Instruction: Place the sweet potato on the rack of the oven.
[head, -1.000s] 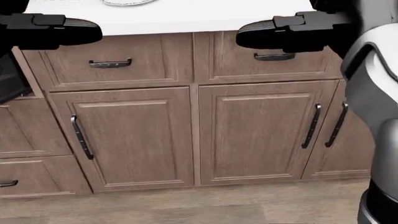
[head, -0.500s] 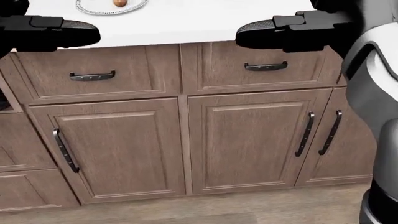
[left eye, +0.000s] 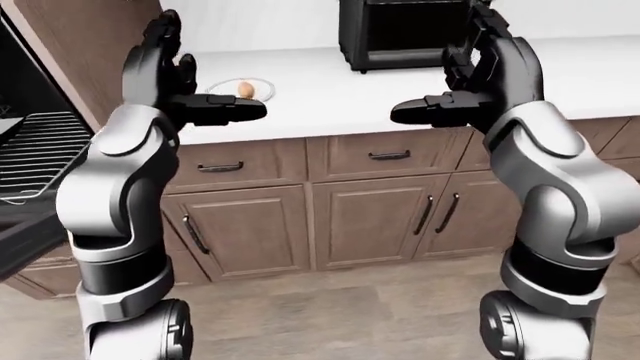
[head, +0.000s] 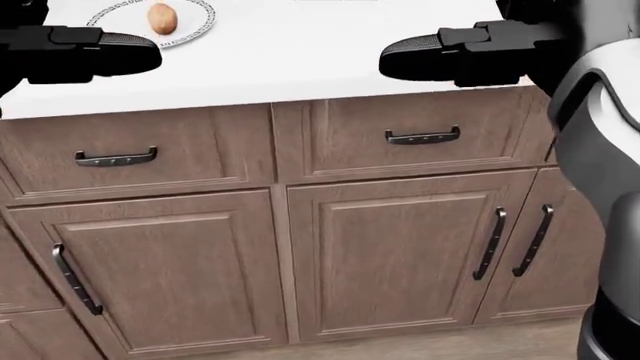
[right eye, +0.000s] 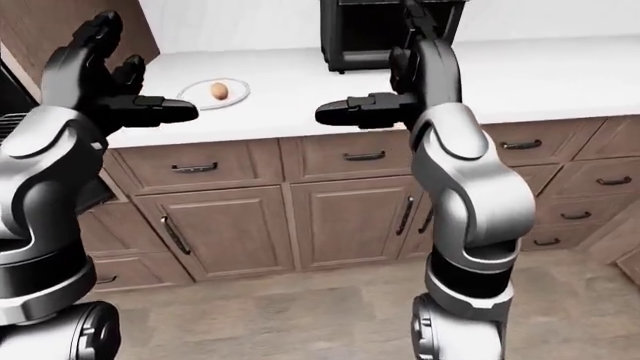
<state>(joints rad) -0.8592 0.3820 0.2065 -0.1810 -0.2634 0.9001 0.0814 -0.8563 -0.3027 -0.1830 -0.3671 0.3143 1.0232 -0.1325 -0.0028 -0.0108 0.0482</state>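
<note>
The sweet potato (head: 161, 18) is a small orange-brown oval lying on a white plate (head: 199, 16) on the white counter, at the top left of the head view; it also shows in the right-eye view (right eye: 219, 91). The oven's wire rack (left eye: 35, 154) sticks out at the left edge of the left-eye view, with the oven door open. My left hand (left eye: 175, 79) is raised and open, just left of the plate and short of it. My right hand (left eye: 475, 75) is raised and open over the counter, to the right. Both are empty.
A black countertop appliance (left eye: 400, 34) stands on the white counter (head: 300, 52) behind the hands. Brown cabinets with drawers and dark handles (head: 423, 137) fill the space below. Wood floor (left eye: 330, 315) lies beneath. A tall brown cabinet panel (left eye: 85, 45) borders the oven.
The camera has moved: cabinets slid down and left in the head view, and the sweet potato and more of the counter and plate came into sight. Both hands keep the same raised open pose.
</note>
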